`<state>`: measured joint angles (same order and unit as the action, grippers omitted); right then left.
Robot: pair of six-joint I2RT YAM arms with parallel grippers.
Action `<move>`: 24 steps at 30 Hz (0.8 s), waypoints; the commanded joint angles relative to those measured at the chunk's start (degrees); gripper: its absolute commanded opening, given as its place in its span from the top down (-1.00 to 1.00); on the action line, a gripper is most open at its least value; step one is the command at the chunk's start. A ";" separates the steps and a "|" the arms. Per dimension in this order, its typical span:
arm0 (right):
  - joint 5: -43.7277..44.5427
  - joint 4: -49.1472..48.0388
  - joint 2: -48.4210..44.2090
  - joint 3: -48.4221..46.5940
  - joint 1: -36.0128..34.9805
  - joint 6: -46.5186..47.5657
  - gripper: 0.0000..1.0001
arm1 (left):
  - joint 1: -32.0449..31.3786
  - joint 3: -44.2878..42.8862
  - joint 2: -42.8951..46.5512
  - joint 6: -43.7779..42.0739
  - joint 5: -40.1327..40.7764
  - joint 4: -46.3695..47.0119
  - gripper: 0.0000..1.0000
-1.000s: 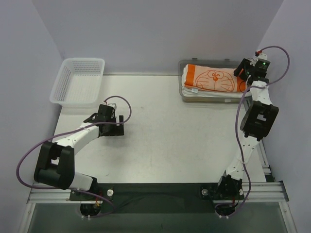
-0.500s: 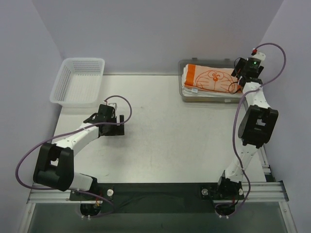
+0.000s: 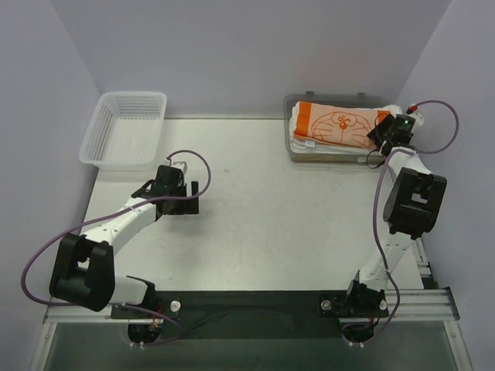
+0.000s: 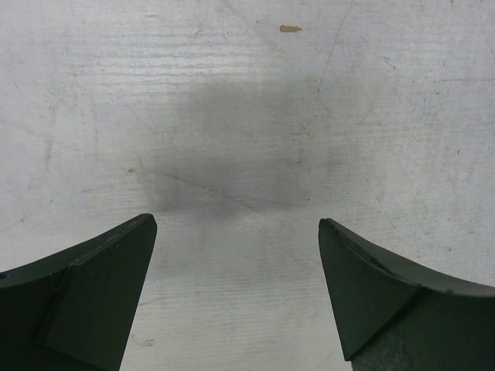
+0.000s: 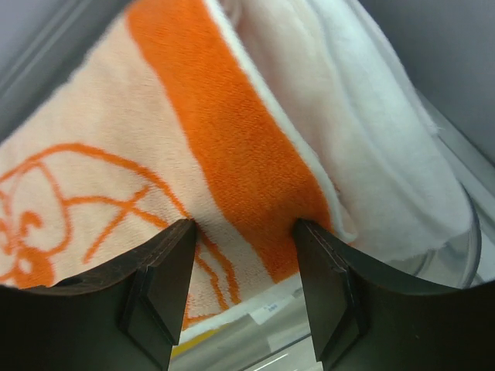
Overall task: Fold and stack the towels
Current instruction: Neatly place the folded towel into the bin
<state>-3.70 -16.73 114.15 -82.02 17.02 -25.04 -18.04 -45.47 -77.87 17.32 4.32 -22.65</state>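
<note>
An orange-and-white towel with a cartoon cat face (image 3: pixel 339 127) lies folded on top of the white towels (image 3: pixel 325 147) in the grey tray (image 3: pixel 325 100) at the back right. My right gripper (image 3: pixel 379 133) is down at this towel's right end. In the right wrist view its jaws stand apart, and the fingertips (image 5: pixel 179 239) press into the orange towel (image 5: pixel 232 154), with its orange band and near edge between them. A white towel (image 5: pixel 371 154) lies just beyond. My left gripper (image 3: pixel 179 205) hovers wide open over bare table (image 4: pixel 237 232), holding nothing.
A white mesh basket (image 3: pixel 124 131) stands at the back left, beyond the left arm. The tray's rim (image 5: pixel 456 255) curves close by the right finger. Walls close in the table on the left, back and right.
The right wrist has swung down and toward the front onto the orange towel's right end. Its jaws narrowed a little. The left arm has barely shifted.
</note>
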 commanded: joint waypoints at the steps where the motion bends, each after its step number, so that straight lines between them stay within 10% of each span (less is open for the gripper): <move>1: -1.22 -3.40 1.68 1.51 1.97 -6.43 -0.08 | -0.50 -1.64 2.28 -0.97 1.31 -0.11 -0.95; 12: -2.01 6.26 -12.88 0.19 0.65 -0.02 -0.46 | -0.68 -1.55 8.16 -0.71 1.83 -0.11 -0.95; 24: 1.94 40.53 -63.80 15.12 -1.28 3.60 -1.00 | -0.85 -10.06 28.11 -0.54 13.69 -12.75 -0.95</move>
<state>-4.49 10.70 60.62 -72.03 15.40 -22.39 -18.57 -50.83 -54.08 17.30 12.36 -30.06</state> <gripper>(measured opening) 0.993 0.975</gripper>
